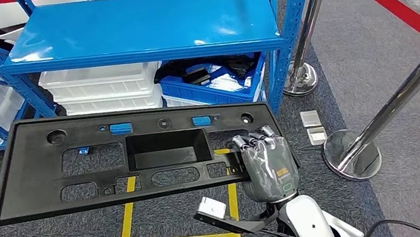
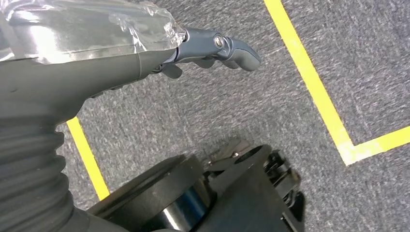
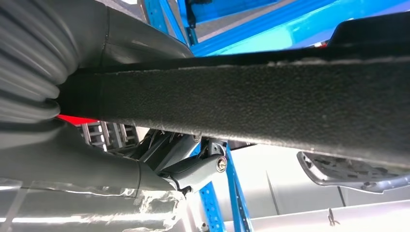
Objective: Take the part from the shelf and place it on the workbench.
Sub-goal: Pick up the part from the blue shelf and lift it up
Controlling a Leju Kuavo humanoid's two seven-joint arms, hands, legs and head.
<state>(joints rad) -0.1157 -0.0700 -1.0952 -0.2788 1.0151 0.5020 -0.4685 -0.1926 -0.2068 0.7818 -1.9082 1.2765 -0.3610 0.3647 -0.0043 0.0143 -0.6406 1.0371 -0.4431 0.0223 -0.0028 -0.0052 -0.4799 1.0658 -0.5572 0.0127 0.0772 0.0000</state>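
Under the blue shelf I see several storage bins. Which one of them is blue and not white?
The blue bin at the right end under the shelf board, beside the upright; it holds dark parts. The stacked bins left of it are white.

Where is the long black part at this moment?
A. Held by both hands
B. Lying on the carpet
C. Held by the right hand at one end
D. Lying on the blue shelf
C: the right hand grips one end of the black part, which hangs in front of the blue shelf.

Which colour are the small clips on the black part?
Blue clips, clearest in the head view.
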